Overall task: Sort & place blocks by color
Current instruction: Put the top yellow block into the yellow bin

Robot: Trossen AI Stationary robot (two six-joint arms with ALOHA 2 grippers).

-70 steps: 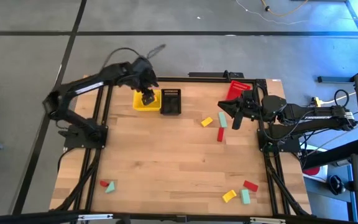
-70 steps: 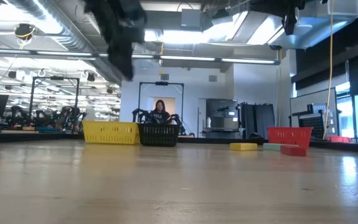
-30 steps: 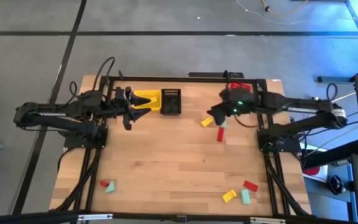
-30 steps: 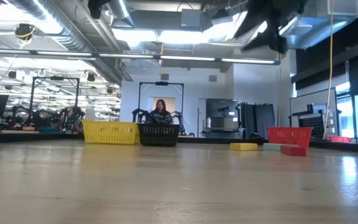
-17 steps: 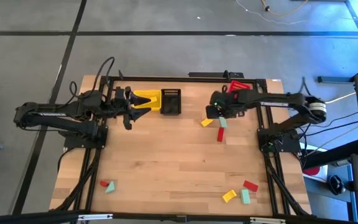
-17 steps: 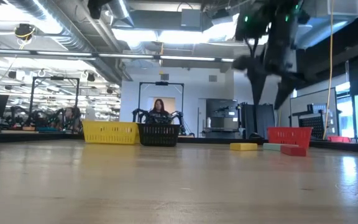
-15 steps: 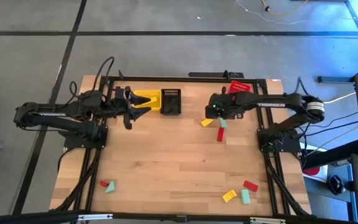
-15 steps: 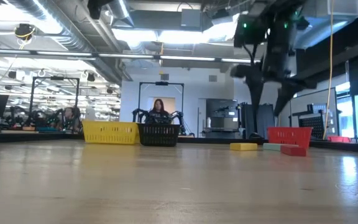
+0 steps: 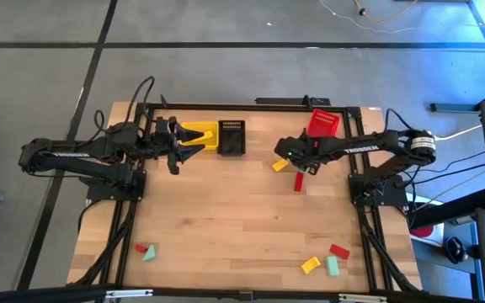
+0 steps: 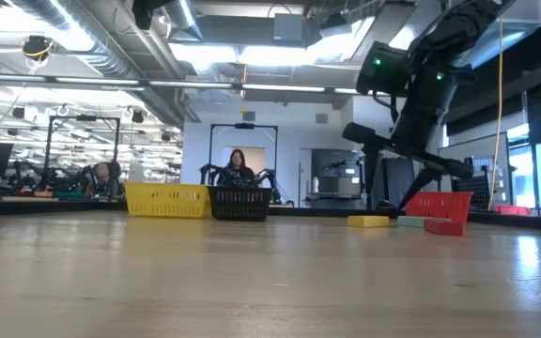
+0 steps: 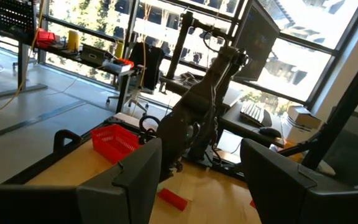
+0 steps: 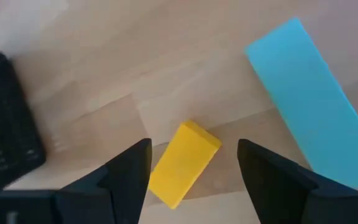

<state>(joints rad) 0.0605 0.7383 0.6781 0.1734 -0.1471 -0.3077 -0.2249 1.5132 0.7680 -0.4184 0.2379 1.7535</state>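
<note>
Right gripper point(image 12: 191, 165) spread wide and empty, poised above a yellow block point(image 12: 183, 163) beside a teal block point(image 12: 305, 102) on the table point(image 9: 226, 210); left gripper point(image 9: 175, 151) likewise open, idle near the yellow basket point(image 9: 199, 135).

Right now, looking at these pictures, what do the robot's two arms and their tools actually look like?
Both arms are dark, nearly black, built of slim jointed segments with black cables looping along them. The right arm carries pale lettering along one link, a silver-grey joint near its base, and a small green light. The left tool and right tool each end in two flat, dark, blunt fingers.
</note>
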